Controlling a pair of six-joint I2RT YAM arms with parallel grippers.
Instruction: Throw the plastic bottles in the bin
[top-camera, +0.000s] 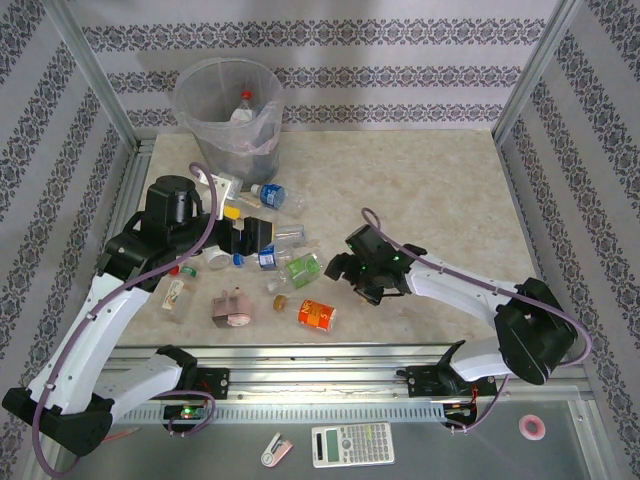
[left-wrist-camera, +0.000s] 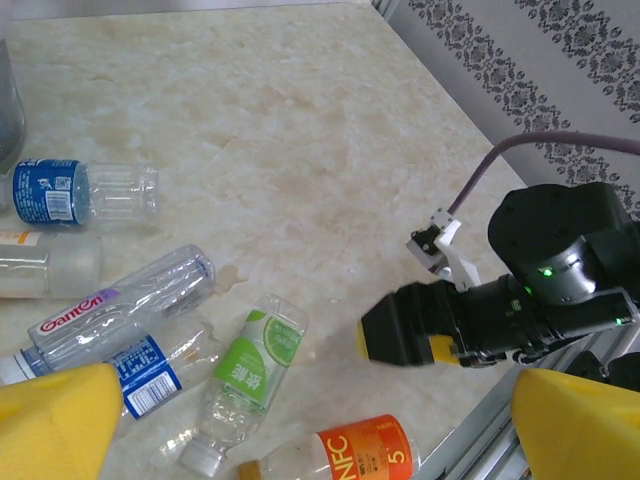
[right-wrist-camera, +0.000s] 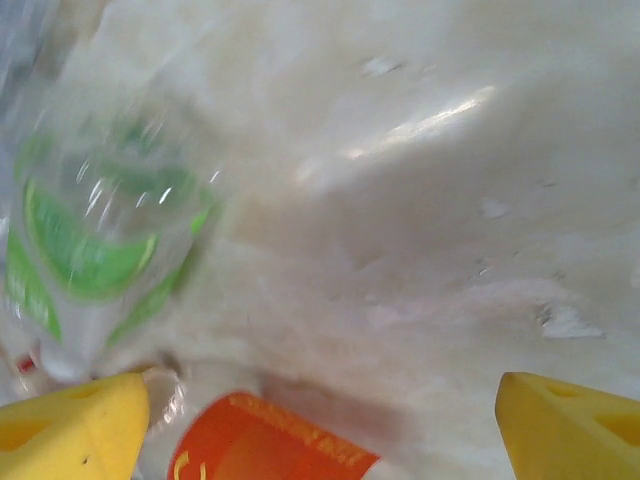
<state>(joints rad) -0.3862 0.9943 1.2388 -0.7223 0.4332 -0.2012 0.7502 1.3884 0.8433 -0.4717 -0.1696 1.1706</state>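
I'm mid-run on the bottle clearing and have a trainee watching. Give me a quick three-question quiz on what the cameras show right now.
1. True or false: the right gripper is shut on the green-label bottle.
2. Of these three, which lies nearest the bin? A) the orange-label bottle B) the blue-label bottle C) the green-label bottle
3. What colour is the cap of the bottle inside the bin?

Key:
1. False. Its jaws stand open and grip nothing.
2. B
3. Red
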